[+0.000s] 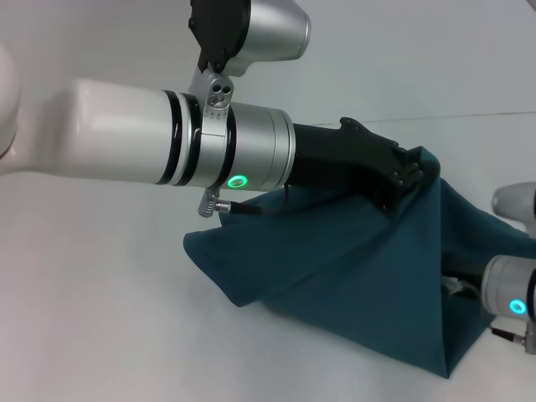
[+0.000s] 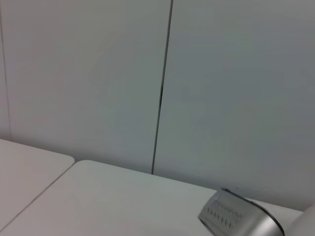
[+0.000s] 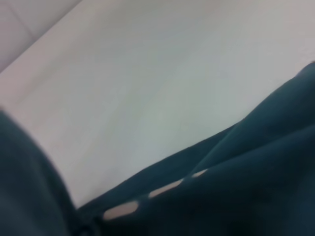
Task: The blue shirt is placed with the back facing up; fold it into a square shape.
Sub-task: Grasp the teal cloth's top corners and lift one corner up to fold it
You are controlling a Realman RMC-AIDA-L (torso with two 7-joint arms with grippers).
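— Head view first: where is the blue shirt [image 1: 360, 260]?

— Right of centre, running down toward the lower right corner. Pulled up into a tent shape, peak at the upper right, lower edges spread on the white table [image 1: 100, 293]. Plain teal side showing, with long creases slanting down from the peak.

— Held by what?

— By the left gripper [image 1: 404, 177], black, at the end of the big white and silver left arm [image 1: 167, 138] crossing the frame from the left edge. Clamped narrow on a bunch of fabric right at the peak, well above the table.

— And the right side?

— Only the right arm [image 1: 509, 303] visible, silver with a green light, at the right edge, touching the shirt's right flank. Right gripper hidden behind the cloth; grip cannot be told.

— Anything useful from the right wrist view?

— Teal cloth filling the lower right and the left edge, close and blurred. Bits of cream lettering [image 3: 165, 188] peeking through a fold near the bottom centre. Bare table across the upper half.

— Left wrist view?

— No shirt. Grey wall panels [image 2: 236, 88] with a dark vertical seam, white table along the bottom, and a rounded silver part [image 2: 236, 219] at the lower right.
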